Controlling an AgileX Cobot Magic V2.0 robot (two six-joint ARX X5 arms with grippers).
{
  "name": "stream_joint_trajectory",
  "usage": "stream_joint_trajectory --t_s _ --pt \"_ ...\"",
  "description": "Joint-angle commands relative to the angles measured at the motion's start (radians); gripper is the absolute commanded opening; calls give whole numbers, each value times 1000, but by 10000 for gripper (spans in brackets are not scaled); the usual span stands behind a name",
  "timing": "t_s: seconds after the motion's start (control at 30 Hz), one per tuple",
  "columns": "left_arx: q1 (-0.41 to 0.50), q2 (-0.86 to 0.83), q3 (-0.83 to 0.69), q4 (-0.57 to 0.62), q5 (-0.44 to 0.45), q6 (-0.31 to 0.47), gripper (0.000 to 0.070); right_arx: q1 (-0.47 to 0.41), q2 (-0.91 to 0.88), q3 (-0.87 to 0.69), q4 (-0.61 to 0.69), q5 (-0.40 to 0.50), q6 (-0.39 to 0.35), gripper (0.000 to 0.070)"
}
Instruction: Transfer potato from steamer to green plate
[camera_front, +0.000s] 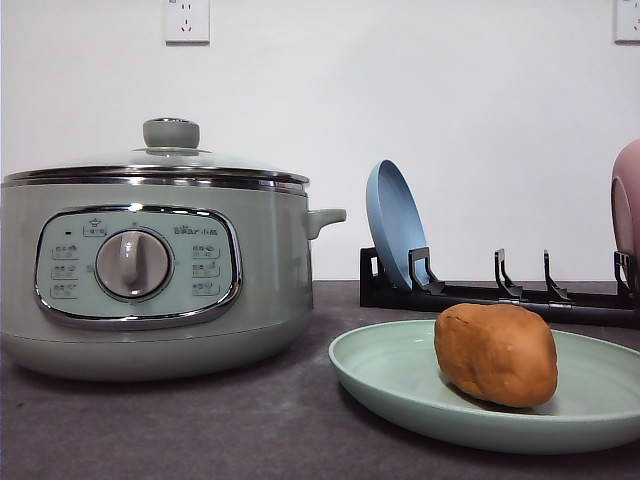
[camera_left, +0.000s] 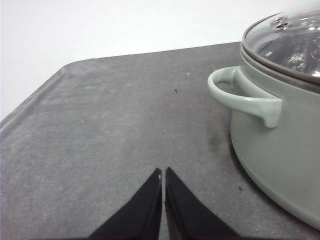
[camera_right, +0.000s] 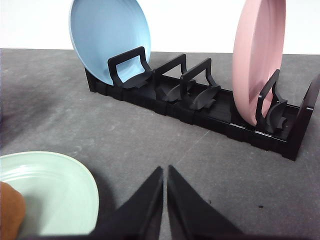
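Both my grippers are clenched on nothing: my left gripper (camera_left: 163, 175) hangs over the grey table (camera_left: 100, 130) beside the steamer (camera_front: 150, 270), whose glass lid (camera_front: 160, 160) is on, and my right gripper (camera_right: 165, 172) hangs near the black rack (camera_right: 200, 107) with a blue plate (camera_right: 107, 37) and a pink plate (camera_right: 257, 55). My potato (camera_front: 497, 353) lies in the green plate (camera_front: 390, 370), to the steamer's right.

The orange-brown, lumpy potato (camera_front: 496, 353) lies on its side on the green plate (camera_front: 390, 375), a shallow pale mint dish flat on the dark table. The sage-green steamer (camera_front: 150, 265) stands just left of the plate, its glass lid on and knob upright.
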Motion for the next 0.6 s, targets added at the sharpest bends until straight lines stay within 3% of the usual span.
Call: stream_joint_trajectory --t_s 0.0,0.57 --pt "1 -2 -20 -6 -1 3 3 -1 -3 -5 0 -1 13 1" --pt "1 -2 -20 -6 -1 3 3 -1 -3 -5 0 -1 13 1"
